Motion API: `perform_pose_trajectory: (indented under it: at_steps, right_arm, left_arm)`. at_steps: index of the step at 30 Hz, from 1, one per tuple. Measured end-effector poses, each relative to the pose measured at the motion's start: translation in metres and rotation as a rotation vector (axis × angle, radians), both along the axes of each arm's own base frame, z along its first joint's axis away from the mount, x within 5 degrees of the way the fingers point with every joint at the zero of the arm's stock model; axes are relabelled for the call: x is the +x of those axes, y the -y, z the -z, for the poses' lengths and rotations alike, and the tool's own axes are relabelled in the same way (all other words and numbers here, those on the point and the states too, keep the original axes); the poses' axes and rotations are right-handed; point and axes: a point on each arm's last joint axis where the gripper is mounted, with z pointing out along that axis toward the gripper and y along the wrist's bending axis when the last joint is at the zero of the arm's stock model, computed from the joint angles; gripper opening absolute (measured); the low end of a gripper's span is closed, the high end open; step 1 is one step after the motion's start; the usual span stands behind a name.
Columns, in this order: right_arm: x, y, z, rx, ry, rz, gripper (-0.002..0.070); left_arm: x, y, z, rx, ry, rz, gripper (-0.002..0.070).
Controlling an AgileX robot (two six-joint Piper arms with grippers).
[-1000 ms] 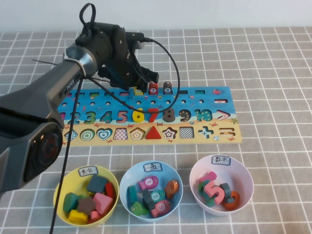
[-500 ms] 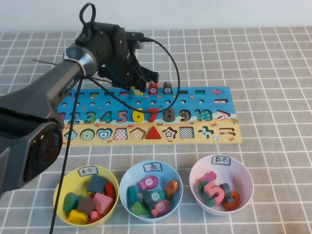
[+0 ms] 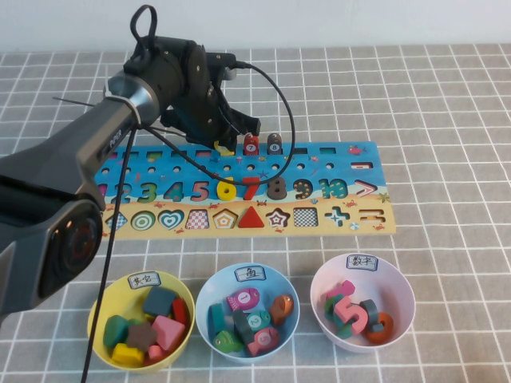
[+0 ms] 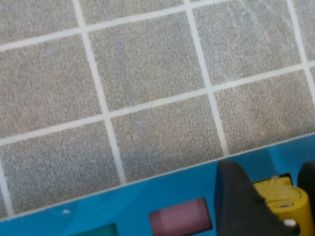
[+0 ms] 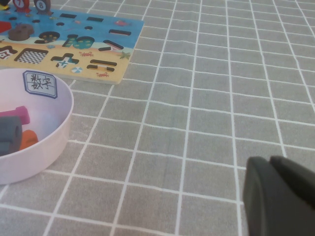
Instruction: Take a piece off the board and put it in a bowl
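Observation:
The long wooden board (image 3: 335, 215) lies across the table, blue on top and sandy below. My left gripper (image 3: 223, 142) is down at the board's far row, shut on the yellow fish piece (image 3: 225, 149). In the left wrist view the yellow fish piece (image 4: 288, 209) sits between the dark fingers (image 4: 238, 196) over the blue board (image 4: 147, 196). The light blue bowl (image 3: 204, 294) stands in front of the board, in the middle, holding several fish pieces. My right gripper (image 5: 278, 196) hovers shut and empty over the tiled cloth, out of the high view.
A red fish (image 3: 251, 144) and a dark grey fish (image 3: 274, 144) stand just right of the held piece. A yellow bowl (image 3: 99, 307) of shapes sits left of the blue bowl, a pinkish-white bowl (image 3: 404, 289) of numbers right of it; that bowl also shows in the right wrist view (image 5: 56, 123).
My left gripper has closed on the yellow fish, which now shows less beneath the fingers. The bowls and other pieces have not moved.

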Motion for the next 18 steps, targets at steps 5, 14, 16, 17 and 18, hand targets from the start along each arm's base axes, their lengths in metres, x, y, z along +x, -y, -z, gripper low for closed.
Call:
perform_pose_trajectory:
  at_steps: [5, 14, 16, 17, 18]
  right_arm:
    - [0.0, 0.0, 0.0, 0.0, 0.0, 0.0, -0.0017]
    - [0.0, 0.0, 0.0, 0.0, 0.0, 0.0, -0.0017]
    - [0.0, 0.0, 0.0, 0.0, 0.0, 0.0, -0.0017]
    - [0.0, 0.0, 0.0, 0.0, 0.0, 0.0, -0.0017]
    - [0.0, 0.0, 0.0, 0.0, 0.0, 0.0, -0.0017]
  left_arm:
    - [0.0, 0.0, 0.0, 0.002, -0.004, 0.0, 0.0212]
    - [0.001, 0.001, -0.012, -0.004, 0.005, 0.001, 0.0207]
    - [0.002, 0.001, -0.017, -0.01, 0.017, 0.001, 0.0207]
    - [0.002, 0.001, -0.02, -0.012, 0.022, 0.001, 0.0207]
    - [0.002, 0.001, -0.022, -0.012, 0.022, 0.002, 0.0207]
